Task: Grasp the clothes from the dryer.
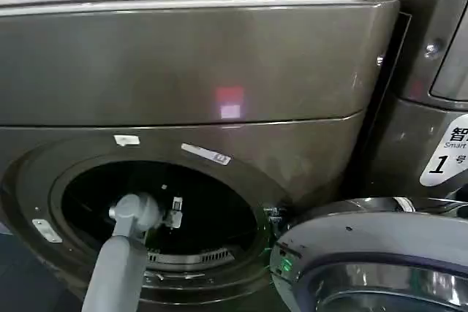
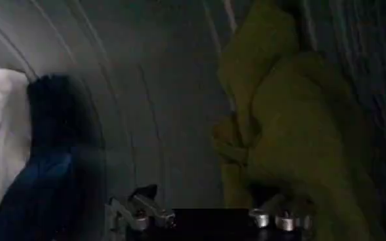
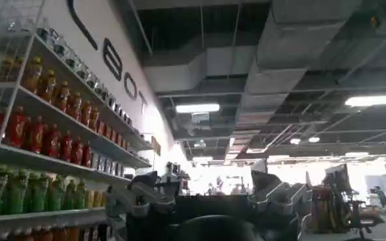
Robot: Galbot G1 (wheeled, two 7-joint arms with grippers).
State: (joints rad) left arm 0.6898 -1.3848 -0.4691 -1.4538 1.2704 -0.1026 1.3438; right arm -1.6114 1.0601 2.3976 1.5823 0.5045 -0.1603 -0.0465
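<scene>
Inside dryer [image 1: 219, 71] drum: three clothes, one yellow-green [image 2: 291, 124], one navy [image 2: 55, 164], one white [image 2: 2, 131]. Left gripper [image 2: 209, 219] spread wide, holding nothing, yellow-green piece at one o'clock. Right gripper [image 3: 209, 200] also spread wide, holding nothing.

Glossy bronze-grey metal dryer [image 1: 190, 63]; soft cloth clothes [image 2: 278, 124].

A white sticker [image 1: 447, 153] on the neighbouring machine [image 1: 431, 100] is marked w/ a large "1", "Smart" & Chinese characters. Big dark letters "BOT" are painted on the wall [image 3: 117, 69] above the shelves.
</scene>
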